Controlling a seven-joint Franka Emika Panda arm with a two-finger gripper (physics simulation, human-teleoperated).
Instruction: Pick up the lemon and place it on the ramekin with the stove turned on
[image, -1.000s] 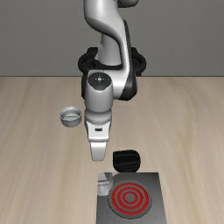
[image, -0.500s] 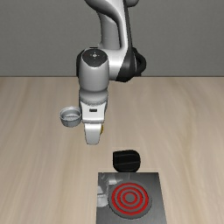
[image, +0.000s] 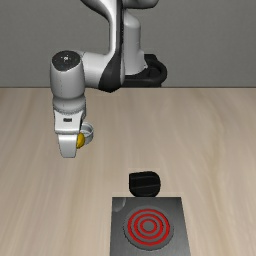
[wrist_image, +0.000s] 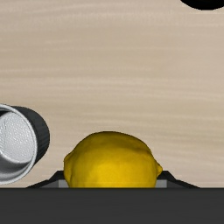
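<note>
1. A white robot arm reaches over a pale wooden table (image: 200, 130). Its gripper (image: 72, 148) points down, close beside a small metal ramekin (wrist_image: 17, 144).
2. The gripper holds a yellow lemon (wrist_image: 112, 162). In the wrist view the two dark fingers (wrist_image: 45, 183) press against it from opposite sides, spread about as wide as the fruit.
3. The lemon sits right at the fingertips. Its rounded body bulges out past them and its nub end points away from the ramekin.
4. In the wrist view the lemon is just beside the ramekin, with a narrow strip of table between them. It is not inside the cup.
5. In the exterior view the yellow fruit overlaps the ramekin's spot, and the gripper hides most of the cup. That view does not show how high the lemon hangs over the table.
6. The ramekin stands upright with its open mouth up and its speckled inside bare.
7. A dark stove (image: 172, 208) lies well apart from the ramekin, toward the exterior view's right. Its burner rings (image: 148, 226) glow red.
8. A small black object (image: 145, 181) sits between the ramekin and the stove, just beside the stove's edge.
</note>
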